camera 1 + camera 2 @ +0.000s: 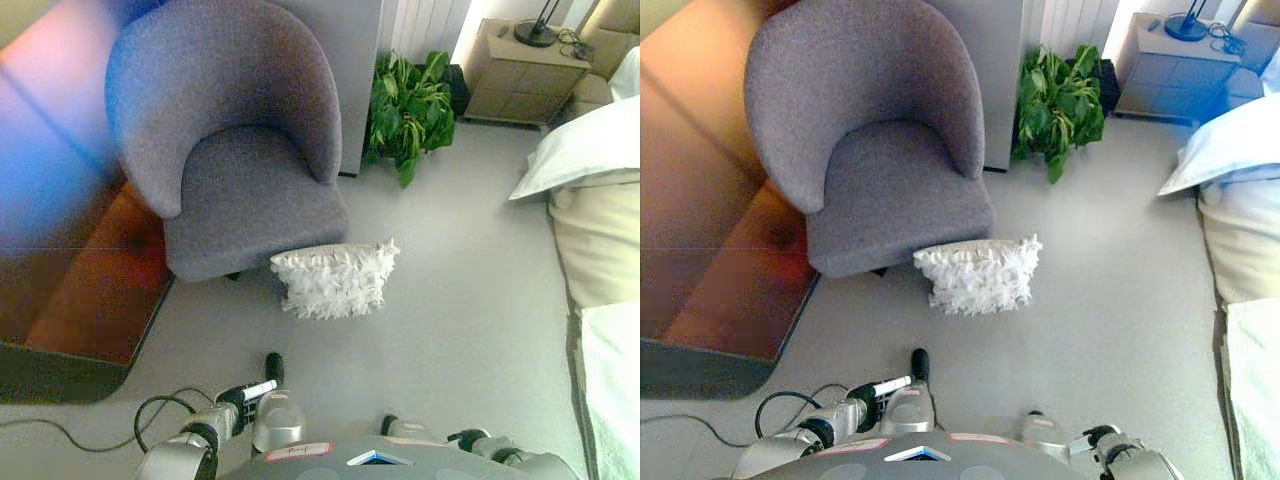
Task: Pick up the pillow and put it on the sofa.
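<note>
Pillow's still on the floor, both hands low and empty

The white frilly pillow (335, 279) sits at roughly 12 o'clock from the robot, propped against the front edge of the grey armchair (240, 150), which I'm taking as the sofa. Left hand (262, 385) at 7 o'clock holds nothing, fingers look fairly straight; right hand (1100, 437) at 5 o'clock barely shows, so can't tell how open it is. Risk imo: the soft ruffles squash and slip out of a one-handed grab, or a reach shoves it under the seat. Plenty of open carpet at 3 o'clock before the bed (600, 250); the plant (410, 105) at 1 o'clock is well clear.
</note>
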